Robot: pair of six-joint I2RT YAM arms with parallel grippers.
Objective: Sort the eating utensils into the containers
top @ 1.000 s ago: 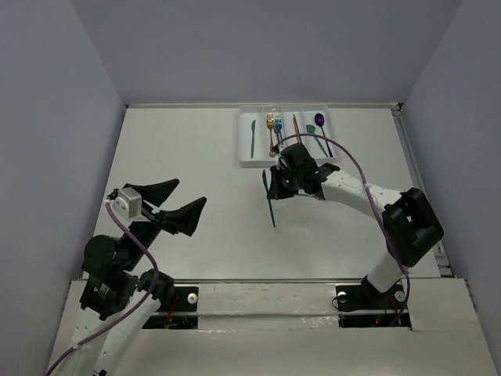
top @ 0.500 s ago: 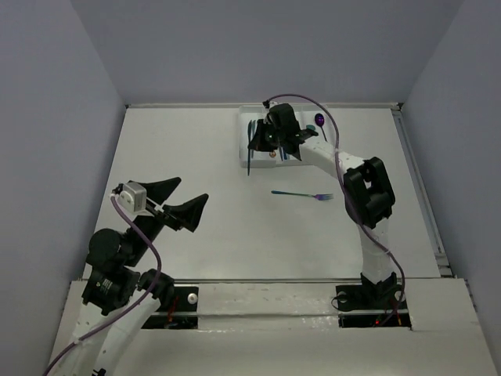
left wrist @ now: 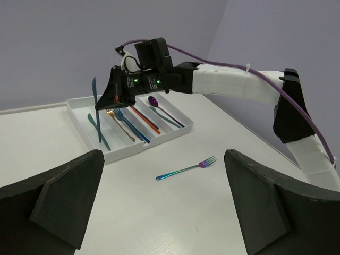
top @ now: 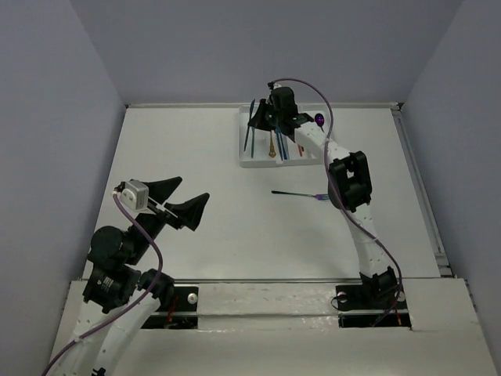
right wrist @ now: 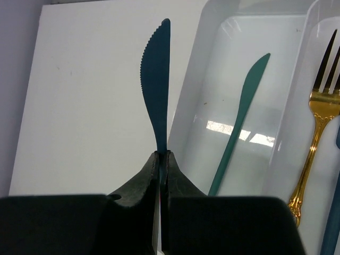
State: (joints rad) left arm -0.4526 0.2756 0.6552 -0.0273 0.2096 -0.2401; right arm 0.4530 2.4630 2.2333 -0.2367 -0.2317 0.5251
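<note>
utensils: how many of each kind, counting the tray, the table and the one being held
knives: 2 (dark teal knife in the right fingers, teal knife in the tray)
forks: 3 (gold fork and blue fork in tray, blue-purple fork on the table)
spoons: 1 (purple spoon)
sticks: 1 (red-orange stick)
kind unclear: 1 (thin teal piece)
total: 8

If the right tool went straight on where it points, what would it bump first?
Probably the white tray's left wall, beside the teal knife. The right tool, shut on a blue knife, aims about there; depth is unclear.
</note>
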